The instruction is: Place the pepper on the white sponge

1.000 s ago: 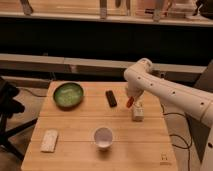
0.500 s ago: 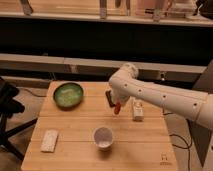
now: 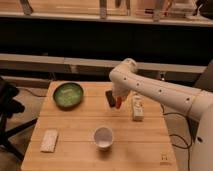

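The pepper [image 3: 118, 104] is a small orange-red tapered piece that hangs from my gripper [image 3: 117, 99], above the middle of the wooden table [image 3: 75, 125]. The gripper is at the end of the white arm that reaches in from the right, and it is shut on the pepper. The white sponge [image 3: 49, 140] is a flat off-white pad that lies near the table's front left corner, well away from the gripper to the left and front.
A green bowl [image 3: 68, 94] sits at the back left. A white cup [image 3: 103, 137] stands at the front middle. A white labelled carton [image 3: 137, 108] lies right of the gripper. A small black object [image 3: 108, 97] lies just left of the pepper.
The arm has swung left from above the carton towards the table's middle, carrying the pepper. In the last half second it has barely moved.
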Controlling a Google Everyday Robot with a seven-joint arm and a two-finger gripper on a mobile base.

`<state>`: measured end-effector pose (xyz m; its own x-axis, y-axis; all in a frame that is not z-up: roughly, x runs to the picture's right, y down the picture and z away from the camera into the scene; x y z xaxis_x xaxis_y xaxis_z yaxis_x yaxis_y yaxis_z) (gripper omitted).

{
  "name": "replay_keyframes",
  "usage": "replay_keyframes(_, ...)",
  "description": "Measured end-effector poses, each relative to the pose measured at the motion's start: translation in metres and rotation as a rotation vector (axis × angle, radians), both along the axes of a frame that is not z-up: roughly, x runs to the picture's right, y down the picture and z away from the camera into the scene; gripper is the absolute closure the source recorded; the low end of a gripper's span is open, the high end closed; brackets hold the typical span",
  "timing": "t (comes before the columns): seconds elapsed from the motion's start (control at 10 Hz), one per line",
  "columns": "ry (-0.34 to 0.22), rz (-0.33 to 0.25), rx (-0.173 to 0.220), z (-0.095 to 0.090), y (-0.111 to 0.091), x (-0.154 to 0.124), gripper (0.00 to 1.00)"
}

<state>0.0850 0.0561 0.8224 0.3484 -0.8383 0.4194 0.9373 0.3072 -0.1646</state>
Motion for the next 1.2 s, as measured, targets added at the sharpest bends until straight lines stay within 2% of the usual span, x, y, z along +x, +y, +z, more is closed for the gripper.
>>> replay_keyframes(0.2,-0.008,-0.024,0.000,-0.006,0.009,-0.031,1.00)
replay_keyframes(0.4,-0.021,-0.049,0.000,-0.004,0.008,-0.057,1.00)
replay_keyframes(0.9,-0.052,-0.129,-0.004,0.001,0.010,-0.061,1.00)
replay_keyframes(1.2,-0.078,-0.179,-0.004,0.004,0.011,-0.107,1.00)
